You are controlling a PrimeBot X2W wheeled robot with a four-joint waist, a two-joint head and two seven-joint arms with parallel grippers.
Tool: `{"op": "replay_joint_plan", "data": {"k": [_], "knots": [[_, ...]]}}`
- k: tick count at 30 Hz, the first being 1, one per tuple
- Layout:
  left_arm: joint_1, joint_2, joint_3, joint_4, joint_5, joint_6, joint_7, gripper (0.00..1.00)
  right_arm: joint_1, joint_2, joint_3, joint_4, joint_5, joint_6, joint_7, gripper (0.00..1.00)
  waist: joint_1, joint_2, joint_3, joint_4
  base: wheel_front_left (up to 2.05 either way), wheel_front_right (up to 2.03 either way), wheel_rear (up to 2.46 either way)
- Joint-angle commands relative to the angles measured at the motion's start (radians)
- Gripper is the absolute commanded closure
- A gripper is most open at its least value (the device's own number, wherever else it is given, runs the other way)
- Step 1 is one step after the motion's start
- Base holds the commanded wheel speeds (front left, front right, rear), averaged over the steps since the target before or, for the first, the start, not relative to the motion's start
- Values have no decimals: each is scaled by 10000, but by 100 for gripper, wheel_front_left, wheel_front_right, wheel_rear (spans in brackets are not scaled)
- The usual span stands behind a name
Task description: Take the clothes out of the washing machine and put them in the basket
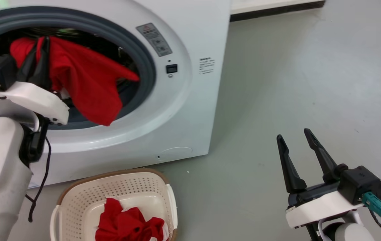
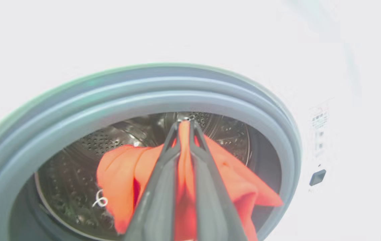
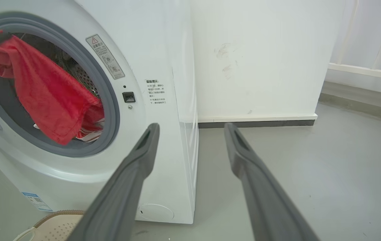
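Three lots of clothing can be counted. One red garment (image 1: 86, 83) (image 2: 120, 174) (image 3: 43, 97) hangs in the mouth of the single washing machine (image 1: 183, 100). A striped piece (image 3: 88, 133) lies low inside the washing machine behind it. A red heap (image 1: 126, 224) sits in the one basket (image 1: 110, 175) (image 3: 56, 217), which stands on the floor just in front of the washing machine's base. The hanging garment's long axis runs slantwise from a pinch high in the opening down to a loose tip that drapes over the lower part of the grey rubber ring (image 1: 146, 67). The perforated drum (image 2: 110, 140) shows behind it. The left claw (image 1: 41, 42) (image 2: 184, 123) is clamped on the garment's top fold, its fingers pressed together with cloth between them, pointing into the washing machine. Its pale forearm and a dangling black cable (image 1: 43, 177) stand before the near side of the opening. The right claw (image 1: 293, 134) (image 3: 191, 125) hangs well off to the washing machine's side over bare grey floor (image 1: 311, 67), fingers spread apart and holding nothing. A white wall (image 3: 260, 50) rises beyond the washing machine.
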Motion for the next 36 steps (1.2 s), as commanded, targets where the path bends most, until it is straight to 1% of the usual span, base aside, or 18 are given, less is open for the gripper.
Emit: {"op": "replay_joint_plan", "data": {"k": [1, 8, 11, 14, 18, 21, 25, 29, 36], "knots": [[222, 89, 17, -332, -19, 119, 58, 100, 146, 8, -23, -61, -28, -7, 33, 0, 2, 0, -101, 223, 0, 0, 0], [1658, 644, 213, -4069, -56, 1272, 903, 100, 126, 11, -78, -255, -166, -7, 218, 0, 2, 0, -87, 757, 0, 0, 0], [2464, 871, 318, -5375, -93, 1802, 1184, 100, 64, 11, -52, -329, -222, -7, 286, 0, 2, 0, -41, 932, 0, 0, 0], [3348, 1016, 430, -6327, -167, 2306, 1329, 100, 8, 10, -43, -386, -278, -7, 347, 0, 2, 0, 18, 1065, 0, 0, 0], [4510, 875, 369, -6844, -478, 2689, 1344, 100, -59, 11, -83, -491, -356, -7, 407, 0, 2, 0, 168, 1204, 0, 0, 0], [5185, 583, 390, -6578, -834, 2840, 1129, 100, -153, 11, -61, -601, -421, -7, 483, 0, 2, 0, 377, 1238, 0, 0, 0], [5760, 151, 387, -5563, -1258, 2701, 674, 100, -332, 10, 19, -712, -462, -7, 530, 0, 2, 0, 737, 1173, 0, 0, 0], [5829, -307, 446, -4285, -1589, 2401, 172, 100, -475, 10, 119, -816, -488, -7, 563, 0, 2, 0, 1234, 925, 0, 0, 0], [4991, -932, 537, -1798, -1758, 1732, -317, 100, -806, 10, 319, -1008, -449, -7, 495, 0, 2, 0, 2318, 192, 0, 0, 0]]}}
